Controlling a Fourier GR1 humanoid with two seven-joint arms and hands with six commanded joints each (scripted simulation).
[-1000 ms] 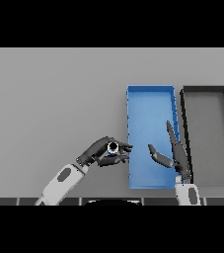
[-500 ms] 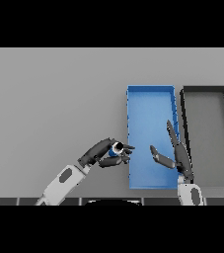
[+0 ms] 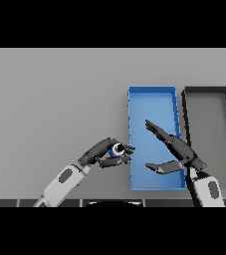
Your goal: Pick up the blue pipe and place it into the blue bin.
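- Pick-up looks done: left hand (image 3: 104,152) is curled round the blue pipe (image 3: 117,149), just left of the blue bin (image 3: 152,96).
- Placing remains.
- Right hand (image 3: 176,149) hovers over the bin, fingers spread.

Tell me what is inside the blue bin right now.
The blue bin shows only bare blue floor. The right hand, open, hangs over its lower part and covers some floor. The blue pipe is outside, in the left hand near the bin's left wall.
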